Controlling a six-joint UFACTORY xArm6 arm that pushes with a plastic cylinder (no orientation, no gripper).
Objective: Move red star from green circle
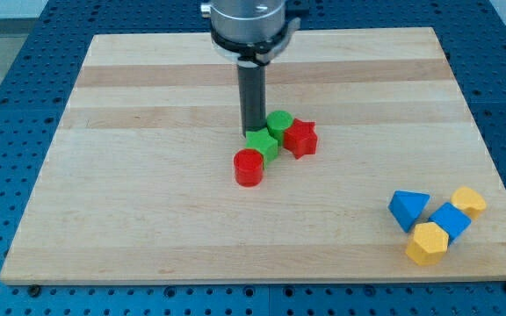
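The red star (301, 138) lies near the middle of the wooden board (148, 193). It touches the right side of the green circle (278, 123). A second green block (262, 145), a star, sits just below-left of the green circle. A red circle (248, 168) sits below that, touching it. My tip (251, 132) stands at the left of the green circle, just above the second green block, on the side away from the red star.
At the view's lower right is a cluster: a blue triangle (408, 209), a blue block (450, 220), a yellow block (469, 201) and a yellow hexagon (427, 243). The board's right edge runs close to them.
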